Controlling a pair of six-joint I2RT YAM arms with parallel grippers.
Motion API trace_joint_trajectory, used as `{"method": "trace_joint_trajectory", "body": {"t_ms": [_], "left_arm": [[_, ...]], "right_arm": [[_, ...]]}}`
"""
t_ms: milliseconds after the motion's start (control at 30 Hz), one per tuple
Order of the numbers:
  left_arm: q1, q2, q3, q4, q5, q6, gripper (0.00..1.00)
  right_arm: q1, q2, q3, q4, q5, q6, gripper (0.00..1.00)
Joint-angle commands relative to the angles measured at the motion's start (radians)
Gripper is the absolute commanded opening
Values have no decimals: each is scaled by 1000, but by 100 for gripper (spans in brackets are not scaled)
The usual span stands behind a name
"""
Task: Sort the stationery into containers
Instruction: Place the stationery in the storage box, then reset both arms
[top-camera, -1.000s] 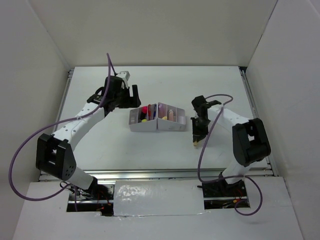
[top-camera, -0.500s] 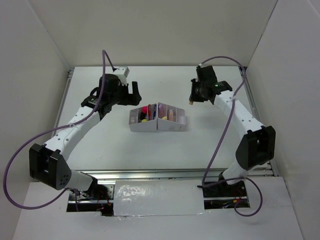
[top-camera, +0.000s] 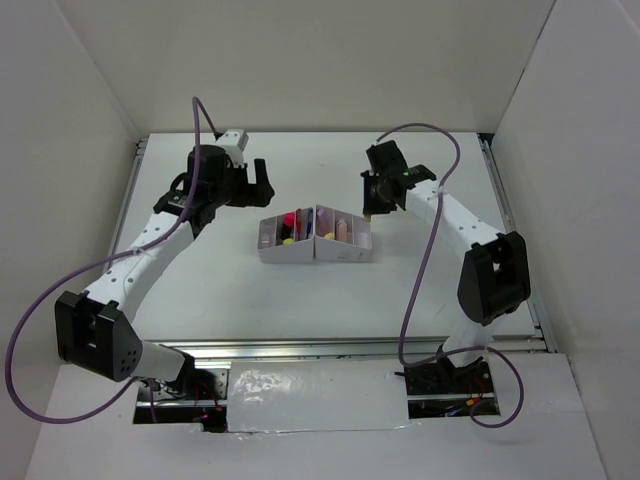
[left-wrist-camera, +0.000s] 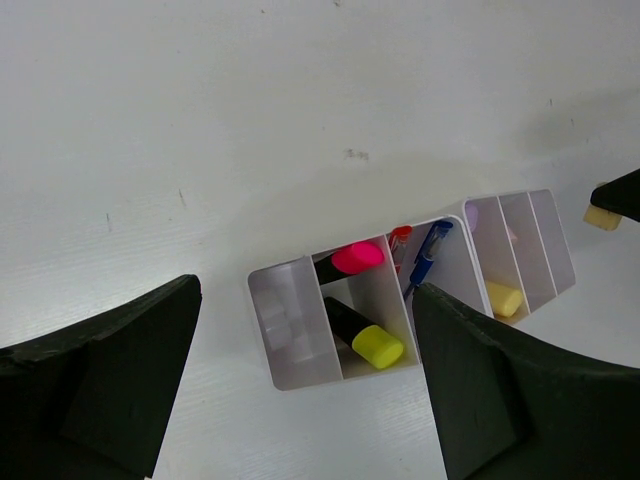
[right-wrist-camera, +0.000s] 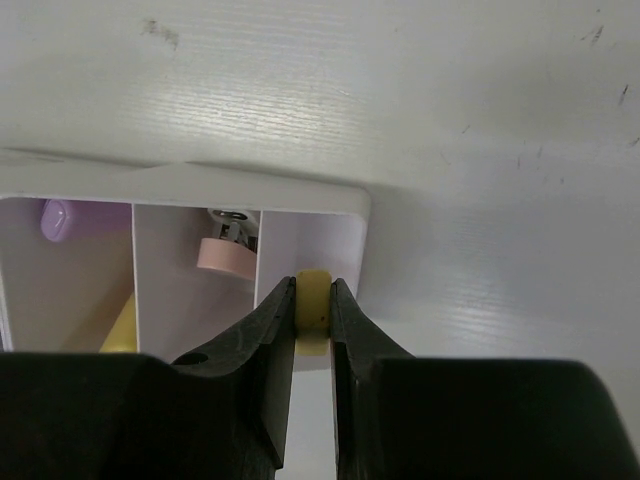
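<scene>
Over the last second the right gripper (top-camera: 370, 205) comes up from low on the table (top-camera: 250, 300) at the near right of the white desk organiser (top-camera: 315, 252), swings out to the far side, and now closes in on the organiser's far right corner. Its fingers are pressed onto a small cream block (right-wrist-camera: 314, 308), an eraser by the look of it, and the wrist view shows that block hanging just over the rim of the end compartment, beside the one that holds the pink thing with metal parts. The left gripper (top-camera: 257, 180) has meanwhile drawn back toward the far left; it hovers behind the organiser with its fingers spread wide and nothing between them. In its view we see the pink-capped highlighter (left-wrist-camera: 358, 258), the yellow-capped highlighter (left-wrist-camera: 375, 345) and the blue pen (left-wrist-camera: 425, 262) already lying in their slots, and we make out no loose stationery on the table in the overhead view. We judge this to be the last or nearly the last item: the carry is almost over, and what remains is to centre the block over the slot rather than its wall and let go.
</scene>
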Motion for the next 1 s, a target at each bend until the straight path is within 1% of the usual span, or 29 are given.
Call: {"method": "trace_joint_trajectory", "body": {"t_ms": [0,100,167,300,367,400,433,500,567,733,767,800,833,900,933,967], "left_arm": [[10,-24,-2,28,20,13,99],[19,-20,1,14,8,10,99],[39,-17,10,4,11,4,99],[70,-14,25,-25,28,-4,99],[91,-21,18,-24,41,-9,99],[104,-30,8,-22,45,-6,99],[108,-36,5,-21,46,-3,99],[127,-41,4,-30,69,2,99],[142,-44,2,-38,81,-1,99],[202,-64,-1,-50,109,34,99],[226,-67,1,-64,120,52,99],[237,-69,2,-79,118,63,99],[258,-75,-5,-84,118,75,99],[277,-104,-30,-82,120,112,99],[282,-122,-47,-76,115,128,99],[286,-156,-82,-70,105,161,99]], "right_arm": [[26,14,6,29,17,10,2],[36,29,1,4,29,26,8],[39,44,-4,-8,23,36,15],[36,54,-27,-14,14,43,23],[40,52,-37,-11,-3,39,31],[43,48,-42,-11,-9,37,43],[45,46,-40,-13,-12,30,51],[48,35,-34,-17,-19,22,62],[48,25,-27,-19,-26,10,67],[27,-78,56,-26,-63,-61,68],[14,-122,76,-17,-98,-76,70],[1,-144,81,-7,-111,-98,72],[-32,-165,87,0,-118,-116,77],[-72,-208,102,-9,-129,-163,81],[-93,-221,96,-13,-135,-187,87],[-142,-254,58,-5,-146,-211,93]]}}
